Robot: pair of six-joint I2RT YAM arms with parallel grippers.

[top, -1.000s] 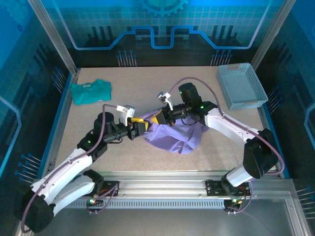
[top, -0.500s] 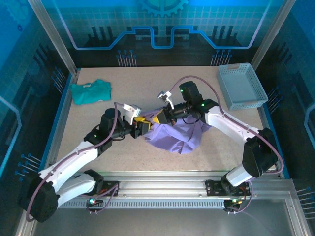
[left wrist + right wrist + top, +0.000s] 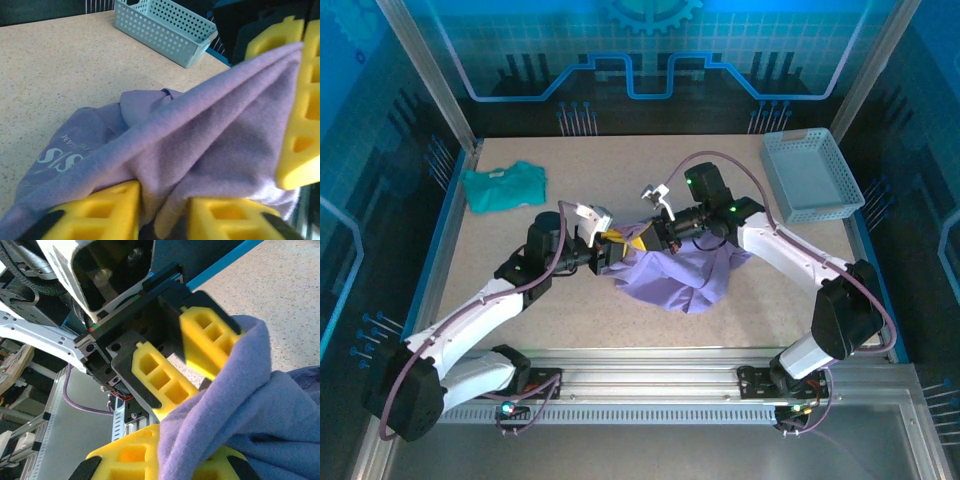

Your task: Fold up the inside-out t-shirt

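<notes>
Left gripper (image 3: pixel 611 250): jaws narrow about a fold; clamp cannot be told. T-shirt (image 3: pixel 680 278) is heaped at counter (image 3: pixel 620 170) centre, its 10 o'clock edge lifted. Right gripper (image 3: pixel 642 240) is clamped on that edge. A firm bite should be secured before spreading.

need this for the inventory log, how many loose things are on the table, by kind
shirts: 2, the lavender t-shirt and the teal shirt
baskets: 1, the pale blue basket
total: 3
</notes>
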